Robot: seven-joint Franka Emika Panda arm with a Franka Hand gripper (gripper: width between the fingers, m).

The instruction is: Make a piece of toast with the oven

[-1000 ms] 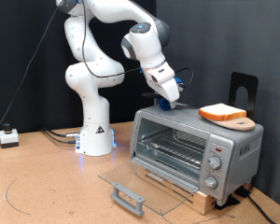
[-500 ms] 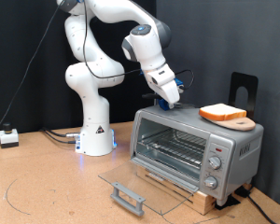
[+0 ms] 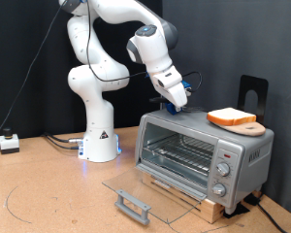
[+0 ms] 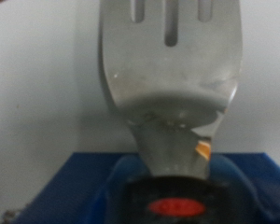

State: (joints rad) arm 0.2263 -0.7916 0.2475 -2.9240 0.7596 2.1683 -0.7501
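Note:
The oven (image 3: 189,153) stands at the exterior view's right, its glass door (image 3: 150,184) folded down flat and its wire rack bare. The piece of toast (image 3: 230,117) lies on a round light-wood board (image 3: 252,128) on the oven's roof. My gripper (image 3: 178,100) hangs just over the roof's left end, to the left of the toast and apart from it. It is shut on the black handle of a slotted metal spatula (image 4: 168,65), whose blade fills the wrist view. The toast does not show in the wrist view.
The oven rests on a wooden block (image 3: 199,202). The door's bar handle (image 3: 133,204) juts out over the table. A black stand (image 3: 252,92) rises behind the oven. The arm's base (image 3: 99,146) and a small white box (image 3: 8,143) stand at the left.

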